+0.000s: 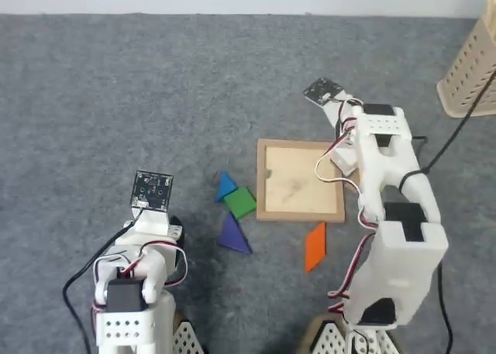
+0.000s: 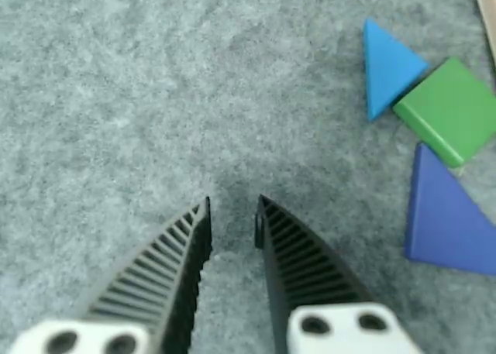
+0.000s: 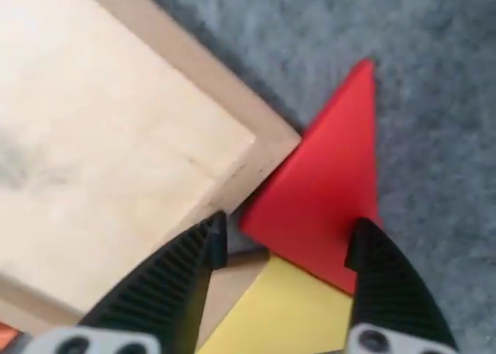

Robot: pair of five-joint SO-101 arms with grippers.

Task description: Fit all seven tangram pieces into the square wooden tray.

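The square wooden tray (image 1: 301, 212) lies empty at mid-table, its corner rim (image 3: 263, 149) under my right gripper (image 3: 287, 234). That gripper is open; one finger hangs over the rim and the other over a red triangle (image 3: 325, 176) just outside the tray. A yellow piece (image 3: 283, 315) touches the red one. Left of the tray lie a blue triangle (image 1: 225, 185), a green square (image 1: 240, 202) and a dark blue triangle (image 1: 232, 234). An orange parallelogram (image 1: 315, 245) lies in front of the tray. My left gripper (image 2: 232, 214) is slightly open over bare carpet, short of the blue triangle (image 2: 384, 66).
Grey carpet covers the table. A beige perforated stand (image 1: 471, 67) sits at the far right edge. The right arm (image 1: 387, 176) covers the tray's right side in the high view. The green square (image 2: 449, 110) and dark blue triangle (image 2: 446, 214) lie one behind the other.
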